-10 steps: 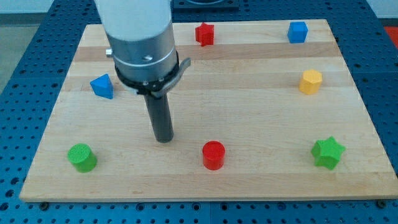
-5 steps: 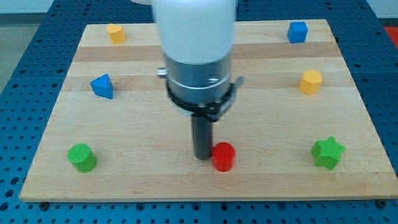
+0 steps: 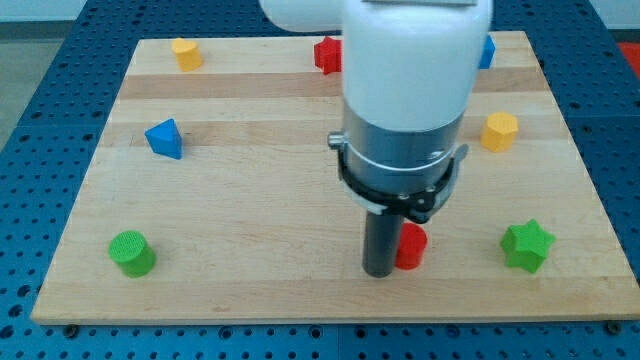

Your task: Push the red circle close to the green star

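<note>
The red circle (image 3: 411, 247) sits near the view's bottom edge of the wooden board, right of centre. My tip (image 3: 379, 270) touches its left side and partly hides it. The green star (image 3: 527, 246) lies to the red circle's right, near the board's bottom right corner, with a gap of bare board between them.
A green cylinder (image 3: 132, 253) is at the bottom left. A blue triangle (image 3: 164, 138) is at the left, a yellow block (image 3: 184, 53) at the top left. A red block (image 3: 327, 54) and a blue block (image 3: 487, 52) peek out beside the arm at the top. A yellow hexagon (image 3: 499, 131) is at the right.
My tip has swept from left to right, met the red circle and pushed it rightwards toward the green star. The other blocks have not moved.
</note>
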Controlling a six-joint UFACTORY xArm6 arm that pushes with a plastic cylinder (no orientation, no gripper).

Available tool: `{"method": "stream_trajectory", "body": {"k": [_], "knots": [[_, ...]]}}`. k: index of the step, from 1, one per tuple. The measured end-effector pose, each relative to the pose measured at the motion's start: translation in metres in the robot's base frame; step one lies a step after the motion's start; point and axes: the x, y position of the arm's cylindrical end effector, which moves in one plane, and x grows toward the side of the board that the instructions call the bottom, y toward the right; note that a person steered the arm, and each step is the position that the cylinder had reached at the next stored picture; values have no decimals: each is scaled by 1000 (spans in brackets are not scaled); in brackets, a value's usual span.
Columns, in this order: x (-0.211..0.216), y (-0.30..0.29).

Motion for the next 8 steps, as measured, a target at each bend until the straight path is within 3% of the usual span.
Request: {"method": "stream_trajectory", "body": {"k": [3, 6, 7, 8], "knots": [[-34, 1], [-36, 74], [-36, 68], [-24, 23]]}}
